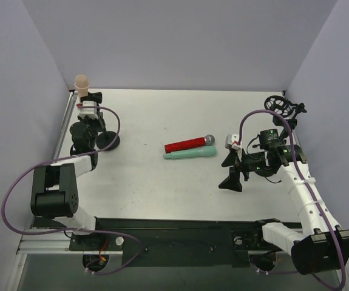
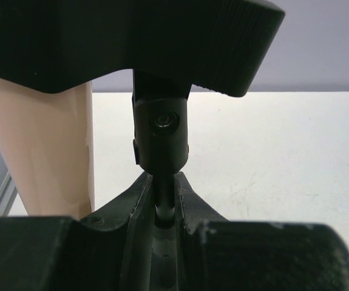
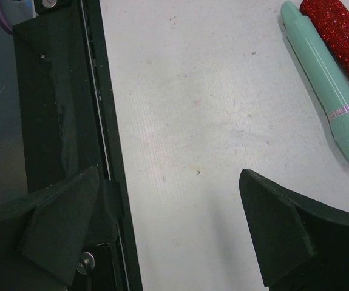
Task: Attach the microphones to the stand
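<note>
The pale pink microphone (image 1: pixel 81 82) stands upright in the clip of a black stand (image 1: pixel 107 141) at the far left. My left gripper (image 1: pixel 93 98) is shut on the stand's thin pole just below the clip. In the left wrist view the gripper (image 2: pixel 162 206) pinches the pole under the clip joint (image 2: pixel 161 130), with the pink microphone (image 2: pixel 47 145) at its left. The glittery red microphone (image 1: pixel 189 143) and the mint green microphone (image 1: pixel 189 154) lie side by side mid-table. My right gripper (image 1: pixel 229 171) is open and empty to their right. In the right wrist view the gripper (image 3: pixel 171 230) faces bare table, with the green microphone (image 3: pixel 329 85) and the red microphone (image 3: pixel 341 33) at top right.
A second black stand with a round holder (image 1: pixel 281 106) stands at the back right by the wall. A black rail (image 1: pixel 180 233) runs along the near table edge and also shows in the right wrist view (image 3: pixel 59 91). Grey walls close three sides.
</note>
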You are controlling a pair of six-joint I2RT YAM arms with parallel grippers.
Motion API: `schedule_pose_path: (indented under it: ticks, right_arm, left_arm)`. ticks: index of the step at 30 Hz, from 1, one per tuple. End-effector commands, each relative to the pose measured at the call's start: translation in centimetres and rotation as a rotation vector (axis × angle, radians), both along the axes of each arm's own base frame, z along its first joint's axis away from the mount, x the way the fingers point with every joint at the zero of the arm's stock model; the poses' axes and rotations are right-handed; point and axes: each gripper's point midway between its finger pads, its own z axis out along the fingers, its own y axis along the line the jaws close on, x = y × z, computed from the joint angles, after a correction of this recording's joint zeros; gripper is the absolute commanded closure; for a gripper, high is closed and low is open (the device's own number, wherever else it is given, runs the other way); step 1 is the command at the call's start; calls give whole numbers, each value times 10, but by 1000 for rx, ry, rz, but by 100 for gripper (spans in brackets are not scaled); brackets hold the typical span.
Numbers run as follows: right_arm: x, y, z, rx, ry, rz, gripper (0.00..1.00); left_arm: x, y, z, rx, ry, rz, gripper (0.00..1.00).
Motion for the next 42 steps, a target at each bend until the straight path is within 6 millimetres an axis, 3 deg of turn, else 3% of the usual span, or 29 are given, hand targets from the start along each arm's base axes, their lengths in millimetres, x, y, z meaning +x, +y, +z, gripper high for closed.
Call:
schedule_pose_path:
  ticks: [1,3,5,7,9,11,15,16,17,19,20,21,22,23,24,25,26,29,33,36,37,42]
  right_arm:
    - [-4,2,5,12,-5,37,6]
    - [-5,2,6,11,-3,41,6]
    - [-5,1,6,10,-6,45,6]
    - [-6,1,6,10,-5,47,6]
    - [-7,1,6,8,-9,48,6]
    - [-8,2,8,13,-13,55,6]
    - [-10,1,10,14,-22,59,6]
    - [-10,1,10,12,-25,60,6]
    - [-10,1,10,14,-25,59,6]
    - [-11,0,10,7,-33,59,6]
    - [-11,-1,10,3,-36,57,6]
    - [-10,-2,11,1,-42,56,6]
    - [-10,-2,12,-1,-46,54,6]
    - [-11,-3,12,-6,-51,54,6]
    - [-10,-4,13,-10,-53,52,6]
    - [-11,-6,13,-25,-56,50,6]
    - [-12,-7,15,-31,-55,46,6]
    - [-16,-15,18,-87,-77,26,6]
    - [-21,-33,29,-184,-95,-54,6]
    - [-32,-49,39,-260,-92,-126,6]
    - [-33,-52,45,-267,-92,-158,6]
    - [-42,-67,59,-231,-62,-375,6]
  left_arm:
    - [10,-1,51,41,-177,-24,100]
    - [8,1,47,36,-163,-10,99]
    - [3,3,43,29,-151,2,89]
    - [-5,2,42,12,-149,1,59]
    - [-14,1,45,-3,-150,10,43]
    - [-22,1,44,-14,-142,20,36]
    - [-35,-2,42,-42,-99,23,33]
    - [-42,-2,49,-48,-108,23,32]
    - [-45,-3,42,-72,-70,25,31]
    - [-63,-5,55,-102,-60,25,28]
    - [-67,-3,47,-118,-15,40,26]
    - [-77,-4,60,-156,-29,41,25]
    - [-83,-5,52,-177,22,46,24]
    - [-92,-8,64,-207,2,38,23]
    - [-100,-10,57,-217,52,31,21]
    - [-110,-12,71,-225,23,20,21]
    - [-117,-17,63,-234,71,6,20]
    - [-143,-27,91,-277,43,-40,13]
    - [-168,-56,106,-320,64,-187,11]
    - [-181,-75,96,-330,128,-272,11]
    - [-188,-92,93,-327,149,-331,11]
    - [-207,-117,68,-248,211,-407,10]
